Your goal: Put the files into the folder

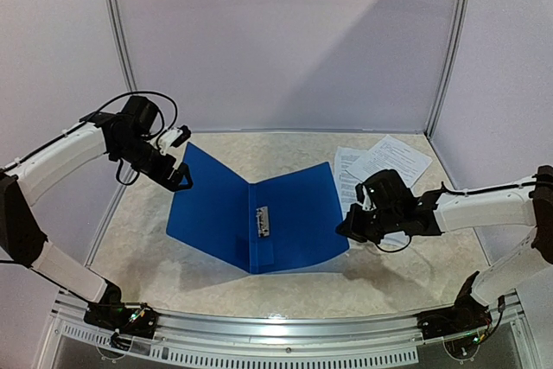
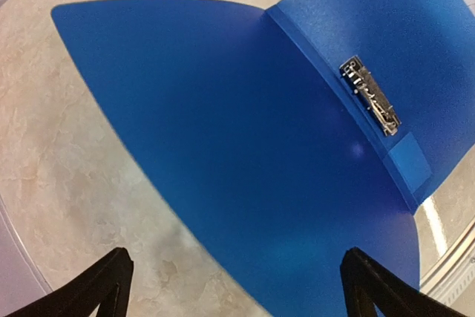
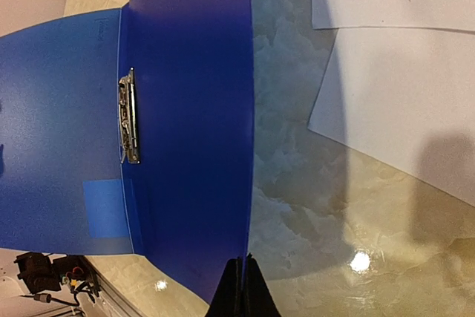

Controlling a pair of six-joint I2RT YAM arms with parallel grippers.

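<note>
The blue folder [image 1: 216,213] lies open on the table with its metal clip [image 1: 263,221] at the spine. My right gripper [image 1: 350,229] is shut on the outer edge of the folder's right cover [image 3: 185,109], and its tips [image 3: 243,280] pinch the thin edge, which stands lifted. My left gripper [image 1: 183,181] hovers open over the left cover's far edge; its fingers [image 2: 111,280] are spread wide over the folder [image 2: 260,146] and hold nothing. The files [image 1: 389,162], white printed sheets, lie on the table to the right of the folder, behind my right gripper; they also show in the right wrist view [image 3: 401,109].
The table is beige marble-patterned [image 1: 173,274], enclosed by pale walls at the back and sides. A metal rail [image 1: 276,330] runs along the near edge between the arm bases.
</note>
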